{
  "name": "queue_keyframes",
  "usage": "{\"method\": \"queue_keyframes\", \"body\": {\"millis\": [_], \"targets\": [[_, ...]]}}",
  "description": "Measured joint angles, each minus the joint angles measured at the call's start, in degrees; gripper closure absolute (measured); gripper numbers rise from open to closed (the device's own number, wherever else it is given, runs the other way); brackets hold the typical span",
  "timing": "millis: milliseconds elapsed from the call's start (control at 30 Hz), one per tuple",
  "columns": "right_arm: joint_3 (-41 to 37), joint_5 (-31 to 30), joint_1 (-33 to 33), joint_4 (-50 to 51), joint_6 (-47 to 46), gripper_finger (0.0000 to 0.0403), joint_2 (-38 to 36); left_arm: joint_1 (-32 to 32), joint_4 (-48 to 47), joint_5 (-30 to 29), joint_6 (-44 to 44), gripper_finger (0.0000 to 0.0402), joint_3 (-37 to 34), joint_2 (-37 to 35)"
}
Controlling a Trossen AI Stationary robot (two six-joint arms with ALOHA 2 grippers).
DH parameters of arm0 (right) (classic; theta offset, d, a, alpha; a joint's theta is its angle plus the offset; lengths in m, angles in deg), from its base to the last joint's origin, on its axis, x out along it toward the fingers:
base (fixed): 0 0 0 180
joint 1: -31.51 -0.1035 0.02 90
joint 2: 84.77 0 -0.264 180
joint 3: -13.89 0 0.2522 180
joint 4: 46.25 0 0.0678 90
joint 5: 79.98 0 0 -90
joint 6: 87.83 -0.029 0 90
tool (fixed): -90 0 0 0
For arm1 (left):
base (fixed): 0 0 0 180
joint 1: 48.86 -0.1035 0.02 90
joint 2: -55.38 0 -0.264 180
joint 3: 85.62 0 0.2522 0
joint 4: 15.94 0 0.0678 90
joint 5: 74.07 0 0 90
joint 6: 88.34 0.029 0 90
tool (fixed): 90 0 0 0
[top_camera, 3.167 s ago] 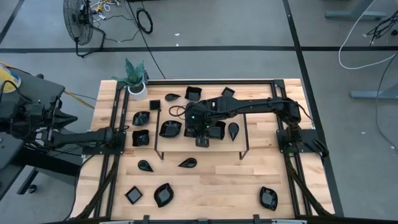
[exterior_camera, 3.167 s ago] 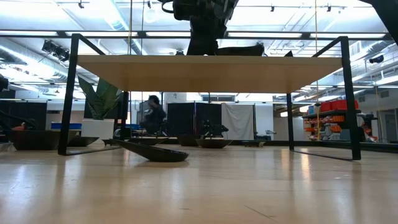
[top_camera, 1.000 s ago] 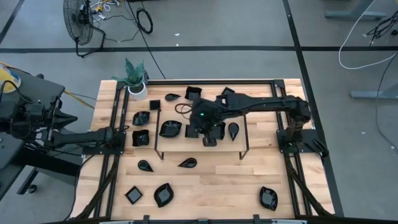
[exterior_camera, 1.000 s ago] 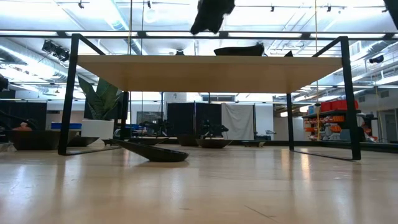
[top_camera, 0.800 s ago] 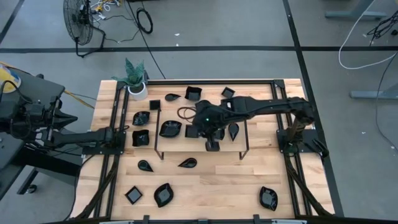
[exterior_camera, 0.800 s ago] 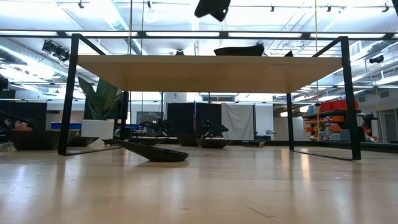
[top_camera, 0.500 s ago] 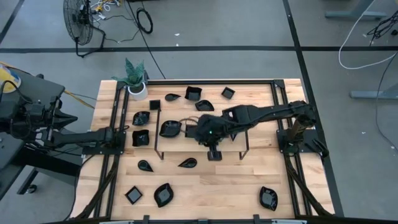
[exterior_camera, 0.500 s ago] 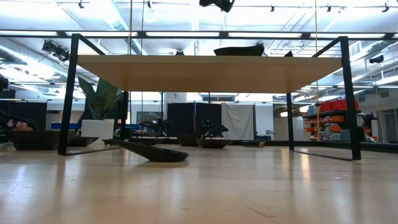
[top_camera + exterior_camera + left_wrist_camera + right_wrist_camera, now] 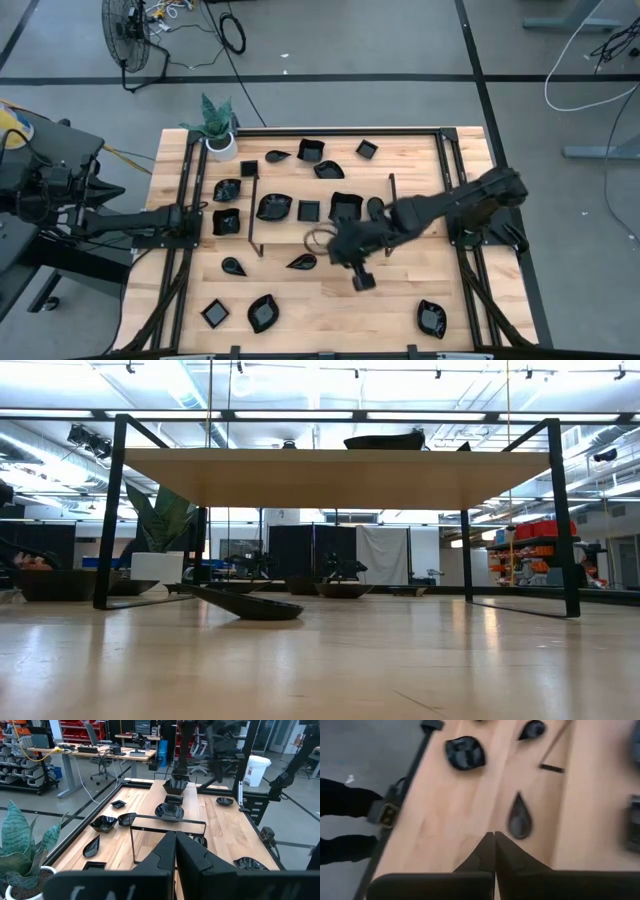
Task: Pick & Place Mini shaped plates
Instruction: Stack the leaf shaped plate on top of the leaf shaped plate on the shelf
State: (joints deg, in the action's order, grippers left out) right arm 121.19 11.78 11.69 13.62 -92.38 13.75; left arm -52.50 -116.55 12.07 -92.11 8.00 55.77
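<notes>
On the left the left gripper (image 9: pixel 175 857) waits, jaws closed and empty, beside the square plate (image 9: pixel 226 222) and potted plant (image 9: pixel 219 127). Mid-table, the wire-framed shelf carries several mini shaped plates (image 9: pixel 346 207), and its posts could snag a low arm. Further right, the right gripper (image 9: pixel 361 281), closed and empty, hangs near a teardrop plate (image 9: pixel 520 820); descending closed would probably skid that glossy dish aside.
</notes>
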Motion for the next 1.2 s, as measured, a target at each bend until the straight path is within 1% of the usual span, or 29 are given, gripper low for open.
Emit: {"method": "queue_keyframes", "body": {"millis": [67,233,300,433,533,733,900,1000,1200], "targets": [[-4.35,-0.72,-2.02,-1.58,-1.05,0.0403,-2.33,0.0,0.02,0.0,-0.04,0.0383,0.04,0.0],[-15.39,-7.94,-7.45,-4.34,-4.0,0.0403,-9.65,0.02,0.02,0.0,-0.01,0.0383,0.02,0.0],[-19.63,-9.74,-9.89,-4.72,-4.08,0.0403,-12.21,0.0,0.01,0.02,-0.02,0.0383,0.02,0.0],[-26.43,-10.34,-15.11,-4.71,-8.36,0.0398,-16.07,0.0,0.01,0.02,-0.02,0.0383,0.04,0.0],[-30.08,-10.34,-19.35,-4.53,-12.1,0.0392,-17.7,0.02,0.0,0.02,-0.01,0.0383,0.02,0.0],[-32.0,-9.71,-26.73,-2.49,-13.0,0.0386,-18.66,0.02,0.02,0.02,-0.02,0.0383,0.02,0.0],[-32.0,-9.75,-30.8,-1.94,-12.93,0.0385,-18.8,0.0,0.02,0.02,0.0,0.0383,0.02,0.0],[-32.0,-9.19,-32.59,-1.99,-10.9,0.0385,-18.28,0.0,0.01,0.02,-0.02,0.0383,0.02,0.0],[-32.0,-0.37,-33.65,-1.97,-4.55,0.0376,-16.31,0.0,0.0,0.02,-0.02,0.0383,0.02,0.0]]}}
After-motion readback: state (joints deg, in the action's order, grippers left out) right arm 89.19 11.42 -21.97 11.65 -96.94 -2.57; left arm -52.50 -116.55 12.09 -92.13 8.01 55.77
